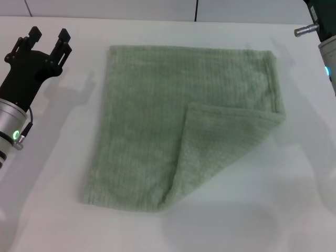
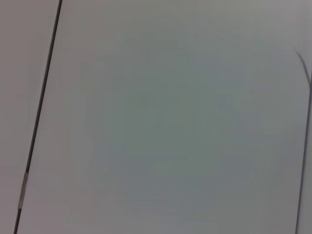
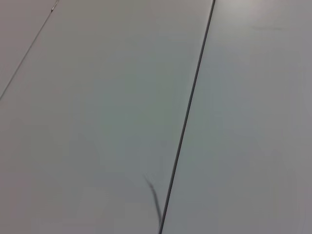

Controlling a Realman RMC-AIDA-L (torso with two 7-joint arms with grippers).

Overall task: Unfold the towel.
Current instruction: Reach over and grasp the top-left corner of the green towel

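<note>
The towel (image 1: 157, 131) is spread on the white surface (image 1: 63, 173) with its near right corner folded over, so it is judged not fully unfolded, while the left gripper (image 1: 49, 35) is held aside with fingers parted, and the right gripper's state cannot be told.

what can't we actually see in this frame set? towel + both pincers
- Right pincer: cut off by the head view's right edge; only part of the arm's body shows.
- Towel: the near right corner is folded over, so the flap hides the cloth under it. Absent from both wrist views, which show only pale wall panels.
- Left pincer: open at the table's left, clear of the towel; its own wrist view shows no fingers.
</note>
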